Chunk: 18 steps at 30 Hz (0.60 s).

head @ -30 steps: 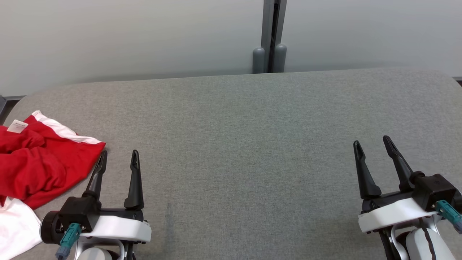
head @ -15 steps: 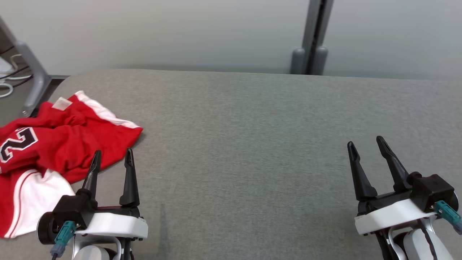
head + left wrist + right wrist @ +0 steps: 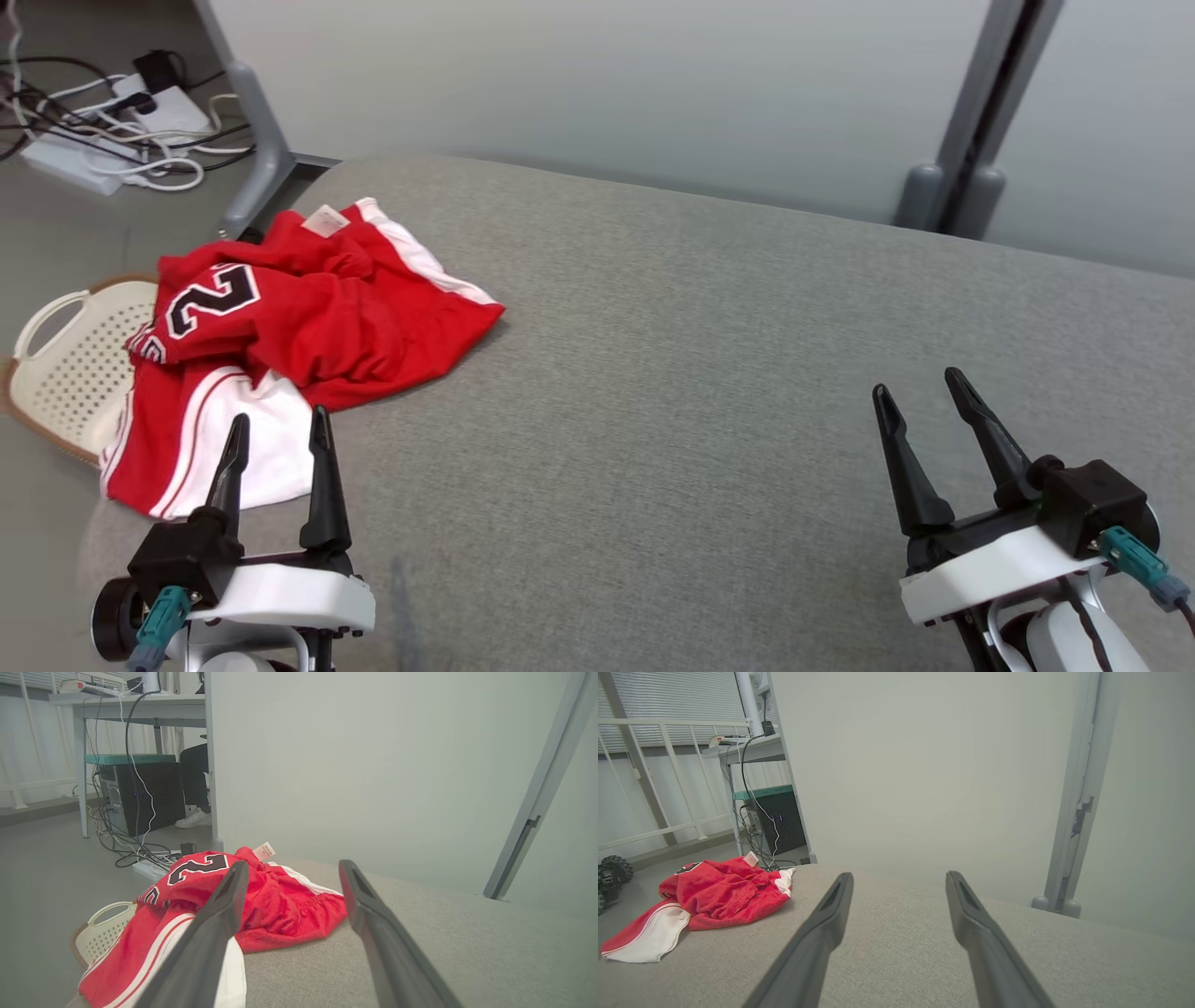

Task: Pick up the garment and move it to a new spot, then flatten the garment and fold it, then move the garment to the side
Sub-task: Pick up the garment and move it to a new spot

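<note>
The left gripper (image 3: 280, 417), two long, tapering matte-black fingers on a glossy white wrist housing, stands spread wide with nothing between the fingers. Its tips sit just beside the near white hem of the crumpled red mesh sports garment (image 3: 317, 317); they are held clear of the cloth. The right gripper (image 3: 916, 383), of the same make, is likewise spread and empty, well apart from the garment to its left. The garment lies bunched in soft folds, with white side panels edged in thin red stripes, a black numeral outlined in white on its upper fold and a small white label (image 3: 325, 219) at its far edge. Under it spreads the grey, finely woven padded tabletop (image 3: 700, 373) with a rounded corner. The garment lies at that corner. On the garment's left, partly covered by it, rests a cream perforated plastic basket (image 3: 65, 364) with a loop handle. Beyond the garment, white and black cables (image 3: 103, 140) tangle on the smooth grey floor.
</note>
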Available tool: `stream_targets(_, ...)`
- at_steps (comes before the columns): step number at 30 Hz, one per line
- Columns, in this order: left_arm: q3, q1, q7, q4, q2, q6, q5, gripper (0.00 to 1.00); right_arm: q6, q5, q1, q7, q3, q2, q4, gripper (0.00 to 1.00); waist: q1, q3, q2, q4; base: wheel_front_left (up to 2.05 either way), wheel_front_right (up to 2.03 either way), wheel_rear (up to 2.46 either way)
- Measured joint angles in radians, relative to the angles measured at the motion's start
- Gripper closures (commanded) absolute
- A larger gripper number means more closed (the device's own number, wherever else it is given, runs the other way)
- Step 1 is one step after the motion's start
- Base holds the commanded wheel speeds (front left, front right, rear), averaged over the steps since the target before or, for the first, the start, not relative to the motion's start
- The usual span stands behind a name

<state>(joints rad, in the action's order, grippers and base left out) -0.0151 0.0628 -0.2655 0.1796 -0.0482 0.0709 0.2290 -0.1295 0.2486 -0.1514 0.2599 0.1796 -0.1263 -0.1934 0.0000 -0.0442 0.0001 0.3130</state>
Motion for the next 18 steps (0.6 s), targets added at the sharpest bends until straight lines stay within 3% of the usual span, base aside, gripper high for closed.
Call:
stream_targets(8,0.008,-0.014,0.0,0.004,0.0,0.005,0.007,0.0,0.0,0.014,0.009,0.0,0.027,-0.007,-0.007,0.0,0.0,0.016,0.0,0.058,0.0,0.0,0.0)
stream_targets(18,0.021,-0.016,0.0,0.01,0.0,0.001,0.009,0.0,0.0,0.025,0.014,0.0,0.045,-0.009,-0.009,0.0,0.0,0.03,0.0,0.079,0.0,0.0,0.0)
